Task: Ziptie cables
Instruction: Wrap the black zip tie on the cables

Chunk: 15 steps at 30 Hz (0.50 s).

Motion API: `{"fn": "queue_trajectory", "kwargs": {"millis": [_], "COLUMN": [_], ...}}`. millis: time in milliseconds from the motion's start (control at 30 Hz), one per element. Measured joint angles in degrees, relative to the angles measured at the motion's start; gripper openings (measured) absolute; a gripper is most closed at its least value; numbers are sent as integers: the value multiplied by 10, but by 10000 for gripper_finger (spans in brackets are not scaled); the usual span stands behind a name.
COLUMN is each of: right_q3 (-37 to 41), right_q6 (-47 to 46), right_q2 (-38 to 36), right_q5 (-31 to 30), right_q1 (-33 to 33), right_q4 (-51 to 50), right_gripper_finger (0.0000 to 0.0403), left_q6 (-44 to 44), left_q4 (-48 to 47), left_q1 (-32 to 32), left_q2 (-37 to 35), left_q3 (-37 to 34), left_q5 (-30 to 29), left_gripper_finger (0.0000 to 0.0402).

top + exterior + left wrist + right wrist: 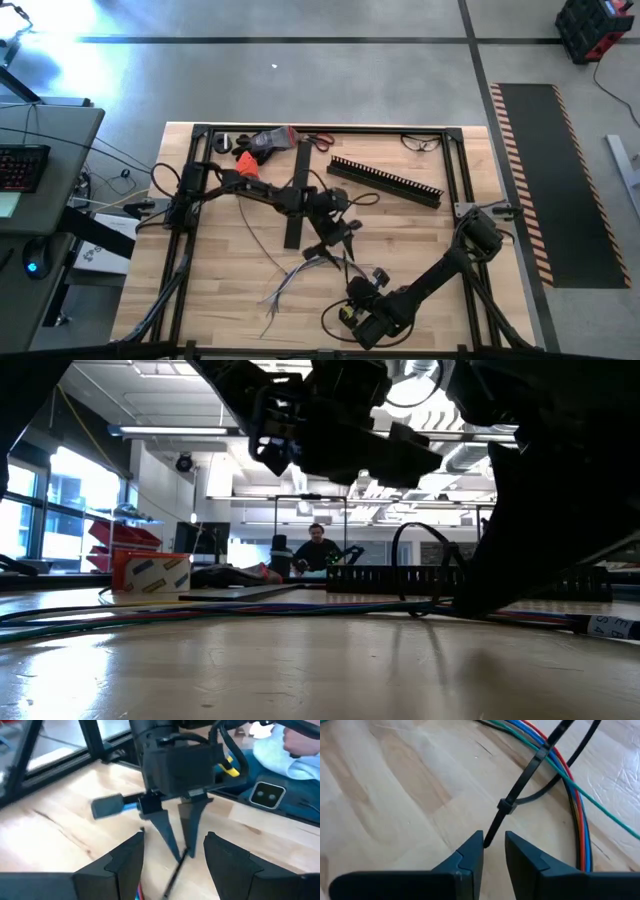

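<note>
Risk first: in the right wrist view the right gripper [494,851] has its fingers nearly together around the free tail of the black zip tie [507,806], but we can't confirm the pads are actually biting it; the tail tip sits right at the gap, so we read it as closing on, not clamped. If it closes short or off-centre, the tail probably squirts out sideways and we pull on nothing. The tie is already looped over the cables [575,805], which run as a red/blue/green bundle through the upper right of that frame, with the tie head up off the wood just in front of the fingertips. We'd judge that a pull along the table instead of along the tail would drag the whole loose bundle rather than cinch the loop. In the high view the cables [300,272] lie lower centre, free ends splayed toward lower left, nothing pinning them. The left gripper [174,851] hangs with its fingers wide apart, holding nothing, facing the right gripper in the left wrist view; with no counter-hold, slippage looks likely. The two arms are also close at centre frame, so a big pull stroke risks contact.
</note>
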<state>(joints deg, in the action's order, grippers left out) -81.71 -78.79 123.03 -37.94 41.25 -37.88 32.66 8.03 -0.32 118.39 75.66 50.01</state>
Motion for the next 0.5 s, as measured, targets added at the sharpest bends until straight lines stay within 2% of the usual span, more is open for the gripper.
{"fn": "queue_trajectory", "kwargs": {"millis": [133,267,500], "right_q3": [0,-4,-46], "right_q6": [-12,-10,-24], "right_q2": [0,0,-1], "right_q5": [-28,-54,-76], "right_q1": [0,0,0], "right_q4": [6,-1,-54], "right_gripper_finger": [45,6,1], "left_q6": [23,46,70], "left_q4": [-11,-15,-13], "left_q1": [-8,-22,-25], "left_q2": [0,0,1], "left_q3": [0,0,0], "left_q5": [8,5,-14], "left_gripper_finger": [188,188,188]}}
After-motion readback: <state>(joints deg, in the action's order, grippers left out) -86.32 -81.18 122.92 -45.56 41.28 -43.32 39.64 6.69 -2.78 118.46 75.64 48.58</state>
